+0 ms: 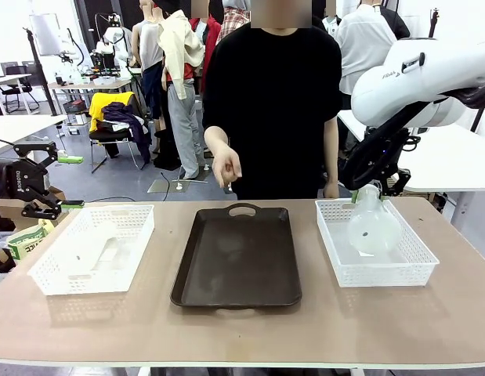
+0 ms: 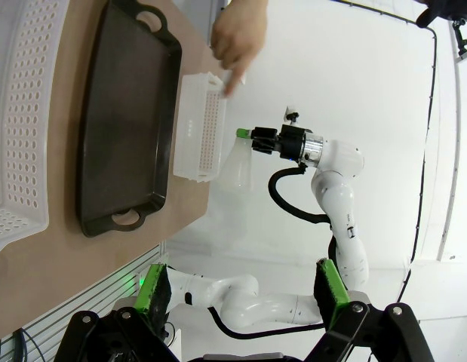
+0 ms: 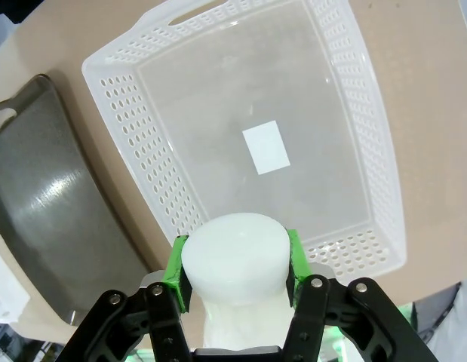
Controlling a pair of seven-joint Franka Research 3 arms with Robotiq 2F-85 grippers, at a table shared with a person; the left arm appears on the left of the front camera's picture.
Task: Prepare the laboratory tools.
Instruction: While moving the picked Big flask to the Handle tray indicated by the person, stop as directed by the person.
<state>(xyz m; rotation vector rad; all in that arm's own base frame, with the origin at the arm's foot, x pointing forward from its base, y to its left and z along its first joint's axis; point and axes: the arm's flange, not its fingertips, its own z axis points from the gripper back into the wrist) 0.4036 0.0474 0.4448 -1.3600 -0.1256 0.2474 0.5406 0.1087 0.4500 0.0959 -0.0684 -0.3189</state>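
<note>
From the front, the right gripper (image 1: 367, 190) is clamping a frosted flask (image 1: 374, 227) by its neck over the right basket (image 1: 383, 276). The left gripper (image 1: 66, 182) is hovering spread and empty (off the table's left edge). In the left wrist view, its fingers (image 2: 153, 290) are gaping wide. In the right wrist view, green pads (image 3: 176, 265) are squeezing the flask above the basket.
</note>
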